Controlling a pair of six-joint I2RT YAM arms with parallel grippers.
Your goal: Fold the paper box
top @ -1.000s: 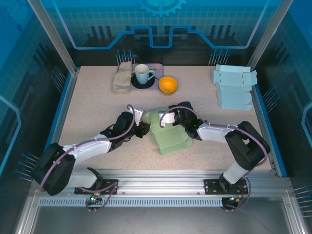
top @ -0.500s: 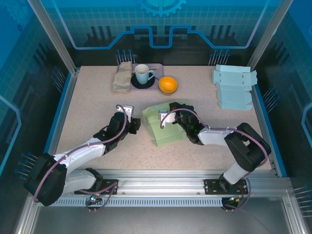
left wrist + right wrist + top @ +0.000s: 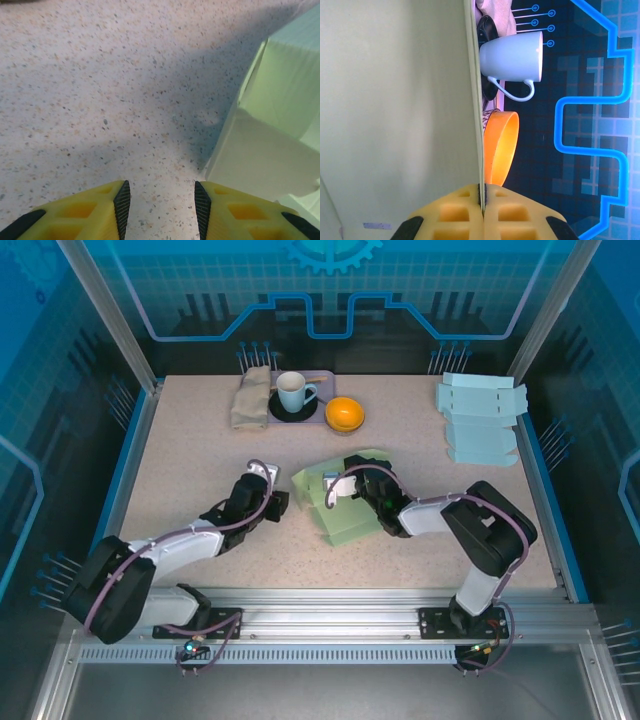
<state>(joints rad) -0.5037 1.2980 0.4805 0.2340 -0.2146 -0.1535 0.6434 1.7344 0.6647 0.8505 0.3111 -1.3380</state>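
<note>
Left arm stretches low, left gripper part-open and empty beside the box. Right arm bends inward, right gripper pinched on a box wall

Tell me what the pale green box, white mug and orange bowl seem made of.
Pale green box: thin matte card, by its creases and sheet-thin edge. White mug: probably glazed ceramic, smooth sheen. Orange bowl: likely plastic, uniform colour, thin rim; could be ceramic.

arms: black-and-white shells | cables: purple | jaws: yellow, black pads
</note>
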